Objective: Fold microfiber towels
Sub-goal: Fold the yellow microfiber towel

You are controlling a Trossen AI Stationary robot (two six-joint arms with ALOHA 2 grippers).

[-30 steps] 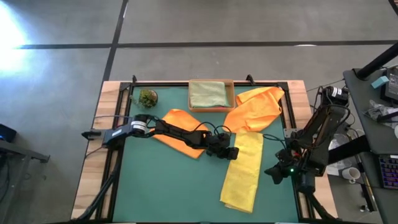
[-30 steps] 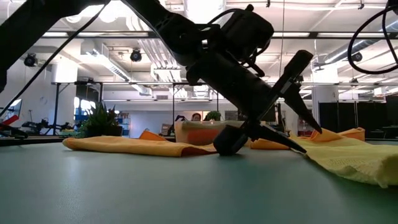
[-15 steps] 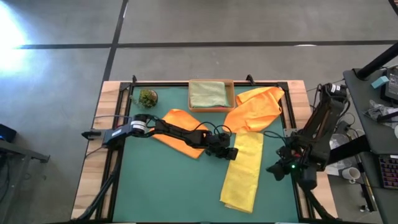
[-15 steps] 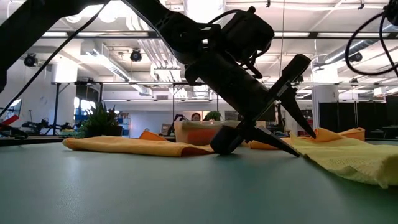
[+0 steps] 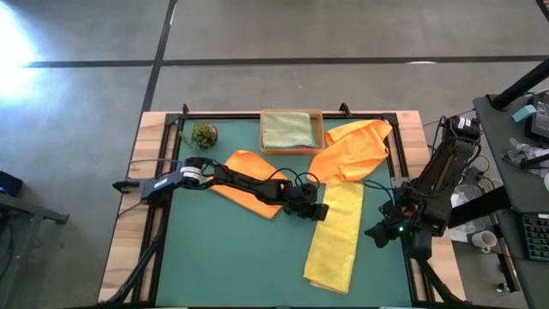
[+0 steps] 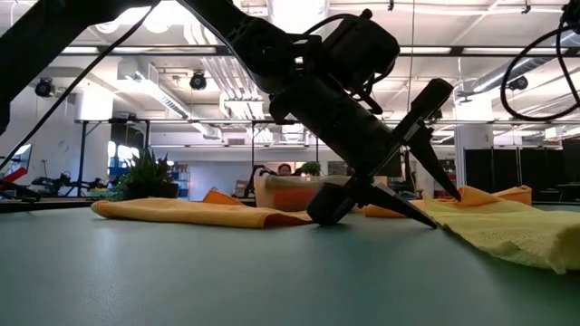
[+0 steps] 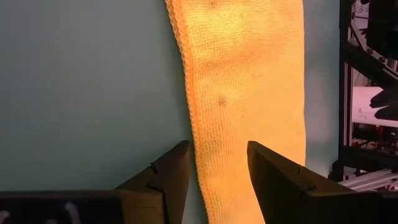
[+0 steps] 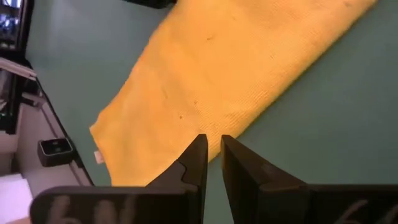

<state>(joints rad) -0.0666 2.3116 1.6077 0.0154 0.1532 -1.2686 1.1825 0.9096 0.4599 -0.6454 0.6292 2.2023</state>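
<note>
A yellow towel (image 5: pixel 336 236), folded into a long strip, lies flat on the green mat (image 5: pixel 232 257) right of the middle. My left gripper (image 5: pixel 324 212) is open at its left long edge near the far end. One finger (image 7: pixel 168 180) stands over the mat and the other (image 7: pixel 273 180) over the towel (image 7: pixel 249 74). An orange towel (image 5: pixel 249 161) lies under my left arm, another (image 5: pixel 356 146) at the far right. A sage green towel (image 5: pixel 286 129) lies in the tray. My right gripper (image 5: pixel 375 233) is shut at the table's right edge, above the mat beside the yellow towel (image 8: pixel 230 68). My left gripper comes in slanting down from the table's left. Its lower fingertip (image 6: pixel 435 224) is down at the mat by the yellow towel's left edge (image 7: pixel 189 124), and the upper finger (image 6: pixel 449 177) stands above the cloth. Whether either finger touches the towel, I cannot tell.
A cardboard tray (image 5: pixel 321 129) stands at the far edge in the middle. A small potted plant (image 5: pixel 204 135) is at the far left. A black frame runs around the mat. The near left of the mat is bare.
</note>
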